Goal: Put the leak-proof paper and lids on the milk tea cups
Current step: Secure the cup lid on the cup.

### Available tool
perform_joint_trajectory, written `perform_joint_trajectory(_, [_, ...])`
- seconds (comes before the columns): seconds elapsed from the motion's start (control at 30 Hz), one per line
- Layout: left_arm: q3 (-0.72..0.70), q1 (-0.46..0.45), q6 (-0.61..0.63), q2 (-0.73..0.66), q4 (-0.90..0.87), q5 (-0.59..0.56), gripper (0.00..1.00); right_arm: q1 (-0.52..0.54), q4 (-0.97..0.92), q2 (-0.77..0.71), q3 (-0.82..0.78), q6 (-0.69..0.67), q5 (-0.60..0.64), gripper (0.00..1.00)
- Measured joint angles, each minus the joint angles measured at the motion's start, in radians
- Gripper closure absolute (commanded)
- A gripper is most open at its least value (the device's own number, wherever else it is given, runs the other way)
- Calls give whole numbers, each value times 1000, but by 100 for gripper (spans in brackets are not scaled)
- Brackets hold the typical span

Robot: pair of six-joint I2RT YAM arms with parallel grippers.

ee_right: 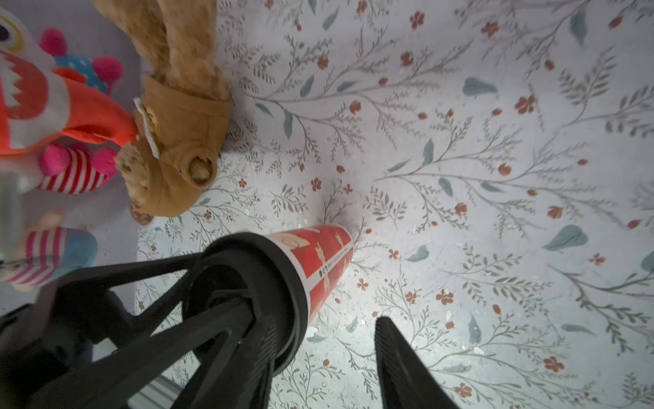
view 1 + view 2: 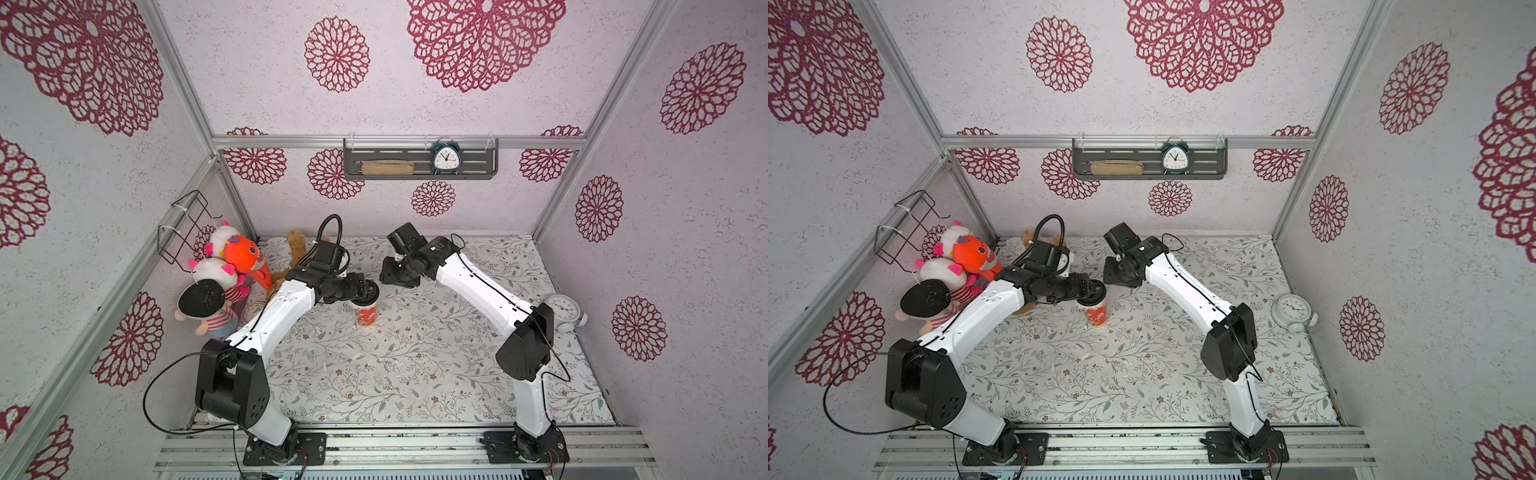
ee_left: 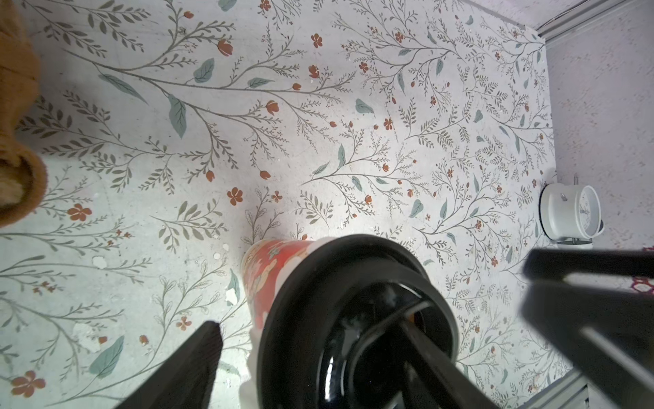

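The milk tea cup point(image 2: 367, 318) point(image 2: 1097, 318) stands upright on the flowered table, red below and white above. A black round lid point(image 3: 318, 283) point(image 1: 279, 269) sits on its rim. The leak-proof paper is hidden; a white fringe point(image 3: 252, 350) shows under the lid's edge, and I cannot tell whether it is paper or cup. My left gripper point(image 3: 306, 322) point(image 2: 368, 291) is over the cup, open, with one finger in the lid's hollow and the other beside the cup, clear of it. My right gripper point(image 1: 318, 318) point(image 2: 395, 278) stands open close behind the cup, nothing between its fingers.
A heap of plush toys point(image 2: 224, 274) fills the back left corner, with a brown plush point(image 1: 177, 141) nearest the cup. A white alarm clock point(image 2: 563, 311) point(image 3: 573, 212) stands at the right wall. A wall shelf point(image 2: 419, 174) and a wire basket point(image 2: 187, 224) hang above.
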Motion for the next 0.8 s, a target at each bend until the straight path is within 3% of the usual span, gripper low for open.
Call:
perform_joint_trajectory(0.23, [72, 0, 10, 31, -93, -14, 13, -27, 16, -109, -98, -13, 13, 49])
perform_joint_trajectory(0.47, [151, -2, 27, 61, -210, -38, 0, -27, 35, -133, -172, -13, 13, 49])
perform_joint_trajectory(0.8, [287, -5, 55, 122, -348, -88, 3, -27, 70, -134, -206, -12, 10, 49])
